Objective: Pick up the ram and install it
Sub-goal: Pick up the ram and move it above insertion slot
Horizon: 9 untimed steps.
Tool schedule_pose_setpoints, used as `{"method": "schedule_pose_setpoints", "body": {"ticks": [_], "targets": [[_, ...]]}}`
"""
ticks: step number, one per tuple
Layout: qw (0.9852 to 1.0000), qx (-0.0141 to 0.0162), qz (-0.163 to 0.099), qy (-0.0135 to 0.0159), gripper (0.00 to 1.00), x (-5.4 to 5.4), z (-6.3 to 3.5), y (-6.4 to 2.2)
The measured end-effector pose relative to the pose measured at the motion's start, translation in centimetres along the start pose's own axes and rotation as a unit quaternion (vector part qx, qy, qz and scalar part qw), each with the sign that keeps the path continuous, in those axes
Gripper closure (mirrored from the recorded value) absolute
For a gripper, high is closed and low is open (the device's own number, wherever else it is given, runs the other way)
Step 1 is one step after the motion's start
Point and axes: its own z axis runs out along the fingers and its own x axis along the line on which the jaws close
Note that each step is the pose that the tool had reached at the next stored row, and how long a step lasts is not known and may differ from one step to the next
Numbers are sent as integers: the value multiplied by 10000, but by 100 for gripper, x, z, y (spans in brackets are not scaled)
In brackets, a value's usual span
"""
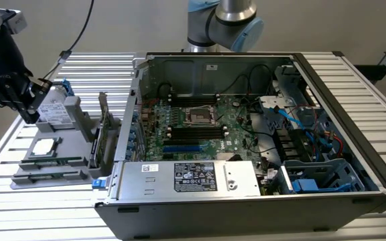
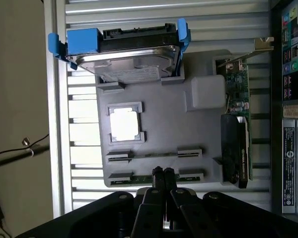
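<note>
Nothing of the task is done yet: the fingers [image 2: 158, 179] are pressed together on nothing, hovering over the grey tray [image 2: 169, 124]. The ram [image 2: 140, 177] lies well below their tips, seated in the tray's nearest holder, with a 2nd stick [image 2: 154, 155] just beyond it. It is a thin, narrow green strip. The motherboard's black slots [image 1: 196, 133], well apart from the fingers, look unfilled

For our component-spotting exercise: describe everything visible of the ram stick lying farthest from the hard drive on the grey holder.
The ram stick is a long, thin green circuit board, seemingly set on edge in the outermost slot of the grey holder, with grey brackets at both ends. It runs parallel to a second stick. The shut gripper sits over its middle; they do not touch.
</note>
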Motion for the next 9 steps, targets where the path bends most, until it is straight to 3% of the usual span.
{"method": "schedule_pose_setpoints", "body": {"ticks": [4, 9], "targets": [[10000, 2, -39, 2, 90, 0, 2, 0], [9988, 15, -494, 22, 90, -1, 23, -1]]}}
